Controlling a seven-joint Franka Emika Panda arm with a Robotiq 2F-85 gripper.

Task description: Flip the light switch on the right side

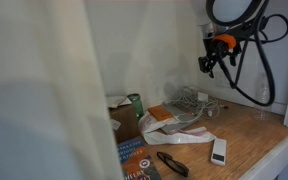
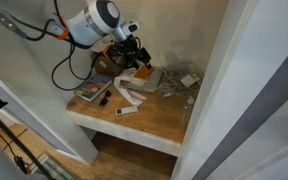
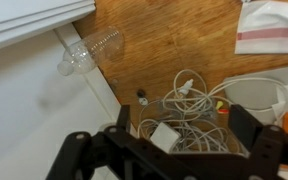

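Note:
My gripper (image 1: 216, 58) hangs in the air above the back of the wooden desk (image 1: 254, 125), close to the back wall; it also shows in an exterior view (image 2: 134, 55). In the wrist view its two dark fingers (image 3: 184, 125) stand wide apart with nothing between them, over a tangle of white cables (image 3: 184, 105). I cannot make out the light switch in any view; the pale walls show no clear plate.
A clear plastic bottle (image 3: 89, 50) stands by the wall. On the desk lie a white remote-shaped bar (image 1: 218, 150), a white cloth with red stripes (image 1: 179, 125), a cardboard box (image 1: 124, 120), a book (image 1: 139, 160) and a pair of dark glasses (image 1: 171, 163). A white panel blocks the left foreground (image 1: 44, 90).

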